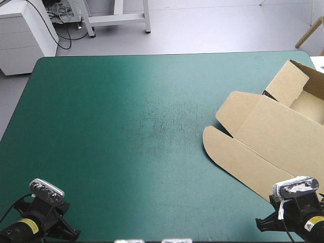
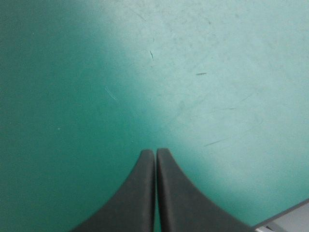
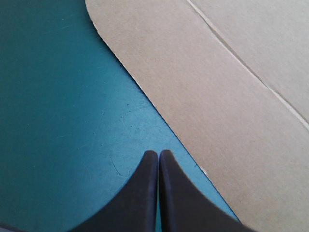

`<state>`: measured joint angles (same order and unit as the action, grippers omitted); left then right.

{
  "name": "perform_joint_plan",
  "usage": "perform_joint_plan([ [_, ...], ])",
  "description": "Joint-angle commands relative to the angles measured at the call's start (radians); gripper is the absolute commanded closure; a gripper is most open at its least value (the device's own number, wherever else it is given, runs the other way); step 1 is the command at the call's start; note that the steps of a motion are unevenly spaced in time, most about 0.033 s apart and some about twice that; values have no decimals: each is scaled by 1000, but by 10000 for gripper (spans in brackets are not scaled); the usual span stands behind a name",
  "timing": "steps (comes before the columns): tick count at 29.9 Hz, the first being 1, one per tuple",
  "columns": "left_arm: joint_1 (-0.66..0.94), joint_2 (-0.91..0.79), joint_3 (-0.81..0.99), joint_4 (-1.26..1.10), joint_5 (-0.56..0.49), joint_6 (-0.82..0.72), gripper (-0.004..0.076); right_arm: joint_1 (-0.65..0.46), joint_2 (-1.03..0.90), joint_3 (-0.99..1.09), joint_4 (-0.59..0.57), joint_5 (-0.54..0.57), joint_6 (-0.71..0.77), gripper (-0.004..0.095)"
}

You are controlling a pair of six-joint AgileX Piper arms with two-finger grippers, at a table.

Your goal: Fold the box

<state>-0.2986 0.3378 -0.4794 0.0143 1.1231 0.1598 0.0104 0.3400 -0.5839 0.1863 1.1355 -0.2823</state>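
Left pincer [image 2: 155,151]: fingers pressed together, gripping nothing, over bare teal-green tabletop [image 1: 126,126] near its front-left corner. Brown box [image 1: 268,142]: at the tabletop's right side, walls raised at the far right, flaps flat. Right pincer [image 3: 154,152]: fingers together, gripping nothing, just beside the box's near edge.

High view overlooks the whole table [image 1: 126,126]; wrist views look closely down, the right sharing the box [image 3: 217,96].

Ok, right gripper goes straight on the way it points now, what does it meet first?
Likely the box: its flat panel's slanting edge lies just ahead of the shut right gripper, past a short strip of teal-green cover. If it slopes down, the cover comes first; depth is unclear.
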Motion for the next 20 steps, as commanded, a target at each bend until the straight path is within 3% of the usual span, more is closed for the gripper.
perform_joint_plan([
  [1,-1,8,-22,-1,-43,-4,734,6,2,-24,28,-52,-30,922],
  [10,-1,8,-22,-1,-43,-2,734,6,2,-24,29,-51,-30,922],
  [20,-1,8,-22,-1,-43,-2,734,6,2,-24,30,-122,-30,922],
])
